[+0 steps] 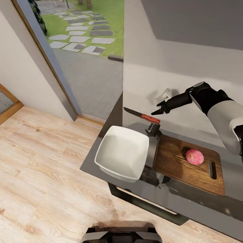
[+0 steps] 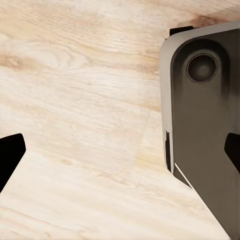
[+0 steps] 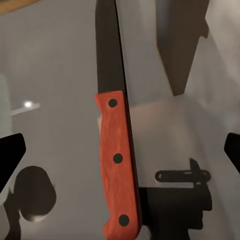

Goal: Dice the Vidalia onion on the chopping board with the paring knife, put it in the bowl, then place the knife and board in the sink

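The Vidalia onion [image 1: 194, 157] is a small round pinkish-red ball with a paler patch on top. It sits on the chopping board [image 1: 175, 158], toward the end with the slot-shaped handle hole and just beside that slot. The board is a mid-brown wooden rectangle with rounded corners, lying flat on the grey surface [image 1: 189, 101].

Beside the board's other end stands the bowl [image 1: 122, 152], white, glossy, square with rounded corners, nothing in it. It sits at the surface's corner near the edge, a narrow strip of grey between it and the board.

Beyond the bowl and board lies the paring knife [image 1: 141, 116]: a slim dark blade and a red handle. In the right wrist view the knife [image 3: 114, 125] shows three dark rivets along its red handle, and it rests on a small dark stand above the reflective grey surface.

The right tool [image 1: 160, 108] hovers just past the handle end of the knife, its dark fingers spread apart and holding nothing; in the right wrist view the two fingertips [image 3: 11, 155] stand wide at either side of the knife without touching it.

In the left wrist view the left tool's fingertips [image 2: 10, 152] are likewise wide apart and hold nothing, with pale wooden floor [image 2: 80, 100] and part of the robot's dark base [image 2: 205, 125] beneath them.
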Tool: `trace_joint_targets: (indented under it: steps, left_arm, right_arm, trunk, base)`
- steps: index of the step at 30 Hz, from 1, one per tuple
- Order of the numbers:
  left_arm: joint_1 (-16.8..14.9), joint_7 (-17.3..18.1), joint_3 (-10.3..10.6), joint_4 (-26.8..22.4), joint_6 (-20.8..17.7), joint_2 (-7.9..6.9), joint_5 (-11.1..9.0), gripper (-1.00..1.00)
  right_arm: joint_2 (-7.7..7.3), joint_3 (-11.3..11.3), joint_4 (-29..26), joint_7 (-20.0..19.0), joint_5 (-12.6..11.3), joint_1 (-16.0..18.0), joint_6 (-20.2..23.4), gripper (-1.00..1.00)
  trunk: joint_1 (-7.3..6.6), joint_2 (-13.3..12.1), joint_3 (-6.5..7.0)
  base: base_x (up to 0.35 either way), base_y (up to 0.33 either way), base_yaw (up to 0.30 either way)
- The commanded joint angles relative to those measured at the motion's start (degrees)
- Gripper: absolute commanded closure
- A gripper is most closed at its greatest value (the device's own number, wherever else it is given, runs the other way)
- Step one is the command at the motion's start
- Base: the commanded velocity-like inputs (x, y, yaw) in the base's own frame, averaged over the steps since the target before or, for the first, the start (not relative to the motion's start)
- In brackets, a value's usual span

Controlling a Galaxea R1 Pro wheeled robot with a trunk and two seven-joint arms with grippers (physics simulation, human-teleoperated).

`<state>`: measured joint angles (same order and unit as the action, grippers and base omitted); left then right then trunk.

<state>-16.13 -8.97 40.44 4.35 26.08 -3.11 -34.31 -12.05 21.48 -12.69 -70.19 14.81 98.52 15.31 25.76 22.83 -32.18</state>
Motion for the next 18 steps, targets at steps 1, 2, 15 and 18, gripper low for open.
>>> trace_joint_targets:
  steps: [1, 2, 15, 18]
  left_arm:
    - [0.0, -0.3, 0.3, 0.1, 0.2, 0.04, 0.1, -1.00]
    - [0.0, -0.3, 0.3, 0.1, 0.2, 0.04, 0.1, -1.00]
    - [0.0, -0.3, 0.3, 0.1, 0.2, 0.04, 0.1, -1.00]
    - [0.0, -0.3, 0.3, 0.1, 0.2, 0.02, 0.1, -1.00]
  right_arm:
    - [0.00, -0.4, -0.1, -0.3, 0.5, 0.0, 0.6, -1.00]
    - [0.00, -0.4, -0.1, -0.3, 0.5, 0.0, 0.6, -1.00]
    - [0.05, -0.4, -0.1, -0.3, 0.5, 0.0, 0.6, -1.00]
    - [0.03, -0.4, -0.1, -0.3, 0.4, 0.0, 0.6, -1.00]
  trunk:
    - [0.03, 0.1, -0.14]
    - [0.03, 0.1, -0.21]
    - [0.03, 0.1, -1.10]
    - [0.03, 0.1, -1.31]
  base:
    - [0.000, 0.000, 0.000]
    - [0.000, 0.000, 0.000]
    - [0.000, 0.000, 0.000]
    - [0.000, 0.000, 0.000]
